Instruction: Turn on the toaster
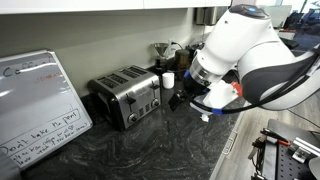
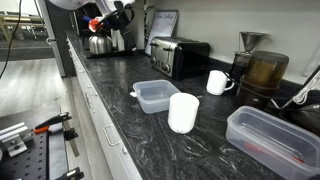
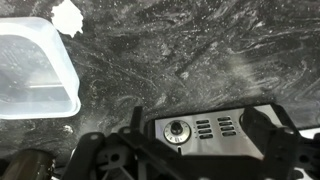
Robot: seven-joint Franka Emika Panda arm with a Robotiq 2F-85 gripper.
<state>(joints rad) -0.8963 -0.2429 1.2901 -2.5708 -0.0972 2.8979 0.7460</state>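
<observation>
The silver four-slot toaster (image 1: 126,95) stands on the dark counter, and both exterior views show it (image 2: 178,56). Its front, with levers and knobs, faces my gripper (image 1: 184,98), which hangs a short way off at about the toaster's height and does not touch it. In the wrist view a steel front panel of the toaster (image 3: 205,130) with a round knob (image 3: 177,129) and rows of small buttons lies between my two dark fingers. My gripper (image 3: 185,152) is open and empty.
A whiteboard (image 1: 38,105) leans on the wall beside the toaster. A clear plastic container (image 2: 155,96), a white cup (image 2: 183,112), a white mug (image 2: 217,82), a coffee machine (image 2: 262,70), a second container (image 2: 270,138) and a kettle (image 2: 98,43) stand on the counter.
</observation>
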